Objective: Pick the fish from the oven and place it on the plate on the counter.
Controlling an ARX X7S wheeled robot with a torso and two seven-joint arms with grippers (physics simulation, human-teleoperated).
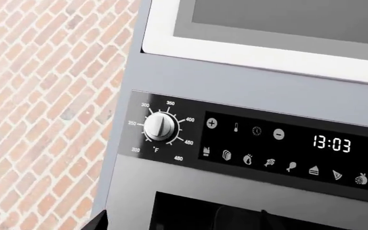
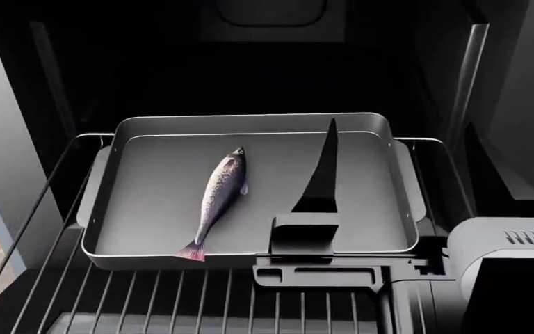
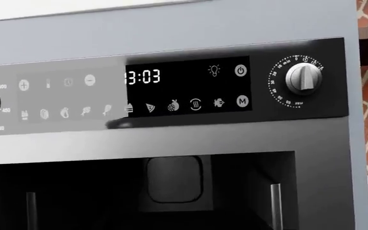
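The fish (image 2: 219,202) lies lengthwise on the silver-grey baking tray (image 2: 248,124), left of its middle, with its pinkish tail toward the front rim. The tray sits on the wire rack (image 2: 202,299) of the open oven (image 2: 156,62). A dark blade-like finger, apparently of my right gripper (image 2: 321,174), reaches over the tray's right half, a short way right of the fish and not touching it. I cannot tell whether its jaws are open. Of my left gripper only two dark tips (image 1: 99,223), set wide apart, show in the left wrist view. The plate and the counter are out of view.
My right arm's grey housing (image 2: 508,264) is at the lower right. Both wrist views face the oven's control panel (image 1: 267,143), with a temperature knob (image 1: 160,126) and a timer knob (image 3: 304,76). A white ledge (image 1: 267,52) runs above. A brick wall (image 1: 43,120) stands at the side.
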